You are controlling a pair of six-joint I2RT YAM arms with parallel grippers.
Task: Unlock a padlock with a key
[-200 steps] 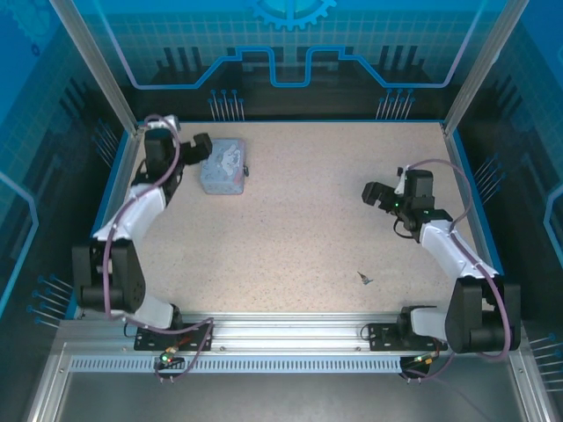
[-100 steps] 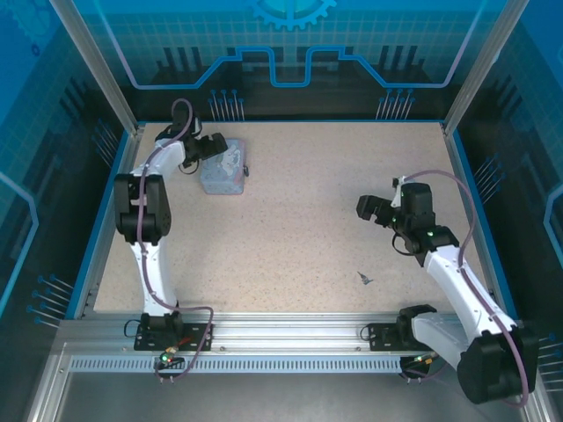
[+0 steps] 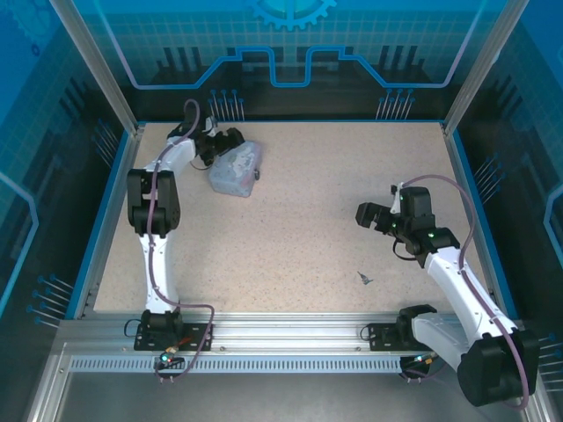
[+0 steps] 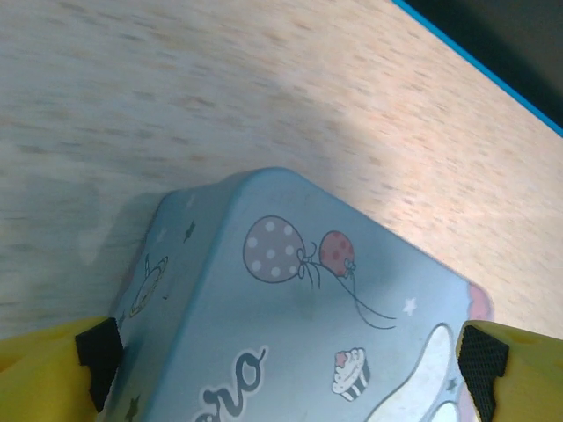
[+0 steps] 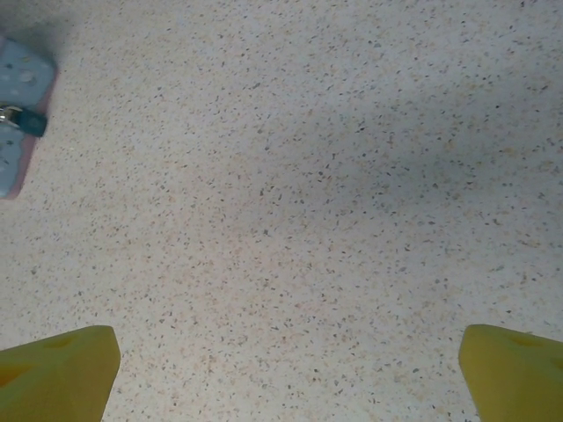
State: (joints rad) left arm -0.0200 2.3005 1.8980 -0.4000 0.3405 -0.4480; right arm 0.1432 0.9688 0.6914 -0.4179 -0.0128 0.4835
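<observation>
The key is a small dark sliver lying on the speckled table, near the front right. The padlock is a tiny dark piece hanging at the right end of the pale blue-grey tin box at the back left. It also appears at the far left of the right wrist view as the padlock. My left gripper is open, with a finger on each side of the tin box. I cannot tell whether the pads touch it. My right gripper hangs open over bare table, behind the key.
The tin box carries balloon and cupcake drawings on its lid. A blue rim and the enclosure's posts bound the table. The blue rim runs close behind the box. Open table lies between the box and the key.
The left arm has stretched towards the back and its gripper has moved right, over the box. The box has turned and slid to the right. The right gripper has drifted slightly nearer.
</observation>
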